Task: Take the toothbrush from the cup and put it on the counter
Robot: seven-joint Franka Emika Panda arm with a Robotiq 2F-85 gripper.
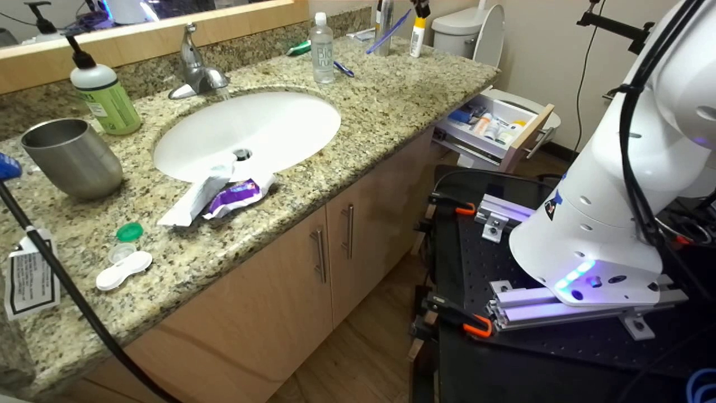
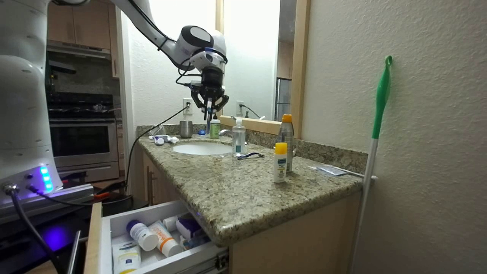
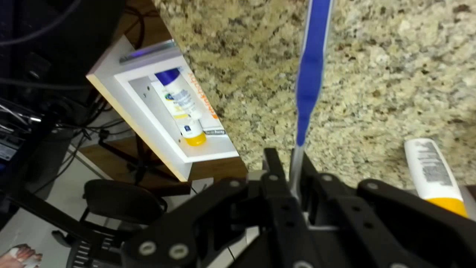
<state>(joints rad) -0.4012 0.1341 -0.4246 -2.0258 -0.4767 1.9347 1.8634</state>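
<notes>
So, my gripper [image 3: 289, 160] clasps the toothbrush [image 3: 310, 76] over the counter [image 3: 364, 93], well away from the cup [image 1: 72, 159].
Laying it down well, I judge, means lowering slowly, tilting it flatter, keeping clear of the yellow-capped white bottle [image 2: 280, 163], and loosening only once it touches down.
</notes>
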